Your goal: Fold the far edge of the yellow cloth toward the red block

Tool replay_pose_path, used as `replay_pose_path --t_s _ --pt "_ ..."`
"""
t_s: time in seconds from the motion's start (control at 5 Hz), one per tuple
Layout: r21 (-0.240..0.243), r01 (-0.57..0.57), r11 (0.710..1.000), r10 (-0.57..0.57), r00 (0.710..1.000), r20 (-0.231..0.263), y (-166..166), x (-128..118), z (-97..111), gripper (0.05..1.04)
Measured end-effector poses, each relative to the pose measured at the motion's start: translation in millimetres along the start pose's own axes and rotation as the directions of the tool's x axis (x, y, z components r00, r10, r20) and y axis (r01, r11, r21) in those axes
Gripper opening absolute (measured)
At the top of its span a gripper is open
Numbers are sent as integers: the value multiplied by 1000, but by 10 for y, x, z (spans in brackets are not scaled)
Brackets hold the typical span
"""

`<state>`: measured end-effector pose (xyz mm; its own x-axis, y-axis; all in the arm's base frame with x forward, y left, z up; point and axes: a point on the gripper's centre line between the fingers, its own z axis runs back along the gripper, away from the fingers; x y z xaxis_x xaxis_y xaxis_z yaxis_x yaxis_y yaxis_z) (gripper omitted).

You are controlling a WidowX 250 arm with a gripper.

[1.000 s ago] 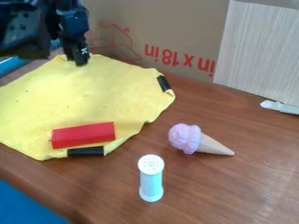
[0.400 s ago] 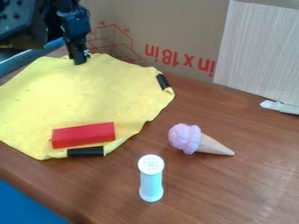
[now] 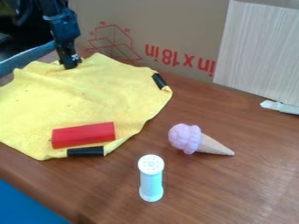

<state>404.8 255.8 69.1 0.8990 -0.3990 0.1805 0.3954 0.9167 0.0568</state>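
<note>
Beneath everything I see the brown wooden table (image 3: 234, 188), with a cardboard sheet (image 3: 175, 26) standing behind it, marked with red print and a red line drawing. The yellow cloth (image 3: 88, 96) spreads across the left of the table, rumpled at its back edge. A pale wood-grained panel (image 3: 260, 52) stands at the right, in front of the cardboard. My black gripper (image 3: 71, 64) points down at the cloth's back edge, its tip against the fabric; it is pinching a fold. Something blue (image 3: 26, 205) fills the near left corner. On the cloth's near part lies a red block (image 3: 83, 135). Right of the cloth, a toy ice cream cone (image 3: 186, 138) lies on its side (pink scoop towards the cloth, tip pointing right), and nearer me stands a spool of pale thread. Smallest are two black pieces (image 3: 85, 151) at the cloth's near and right edges.
</note>
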Motion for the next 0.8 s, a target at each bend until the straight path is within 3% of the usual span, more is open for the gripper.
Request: replay_pose_path --t_s 0.4,0.8 --pt "38 107 993 -111 989 94 -354 -195 232 78" --pt "92 207 974 -219 964 152 -734 -449 369 75"
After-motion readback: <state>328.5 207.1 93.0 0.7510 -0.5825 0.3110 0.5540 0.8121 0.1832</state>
